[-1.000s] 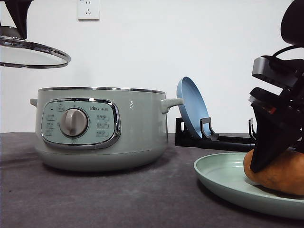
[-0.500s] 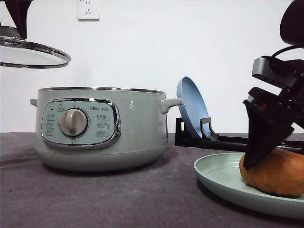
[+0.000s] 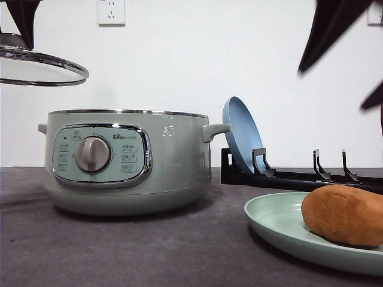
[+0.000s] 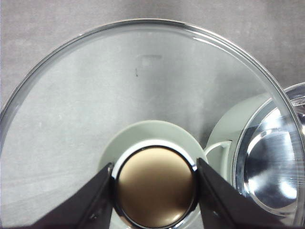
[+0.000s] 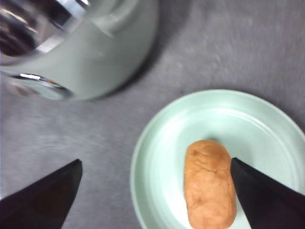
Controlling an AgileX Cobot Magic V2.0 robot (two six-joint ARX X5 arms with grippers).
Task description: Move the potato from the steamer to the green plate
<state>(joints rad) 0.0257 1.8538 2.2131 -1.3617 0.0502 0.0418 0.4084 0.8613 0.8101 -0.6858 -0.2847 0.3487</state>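
Note:
The orange-brown potato (image 3: 344,214) lies on its side on the green plate (image 3: 269,218) at the front right, free of any grip. High above it my right gripper (image 3: 330,89) hangs open and empty. From the right wrist, the potato (image 5: 209,191) rests on the plate (image 5: 238,119), with the gripper (image 5: 156,163) spread wide above them. The sage-green steamer (image 3: 128,161) stands uncovered at centre left. My left gripper (image 4: 155,191) is shut on the knob of the glass lid (image 4: 143,86), holding the lid (image 3: 45,66) in the air above and left of the pot.
A black dish rack (image 3: 281,176) runs behind the green plate, with a blue plate (image 3: 242,140) standing on edge in it. The steamer's side handle (image 3: 215,130) points toward the rack. Dark grey tabletop (image 3: 197,245) lies between the steamer and the plate.
My right gripper has let go of the potato and risen well above the plate. The potato now lies alone on the plate. The left arm and lid have not moved.

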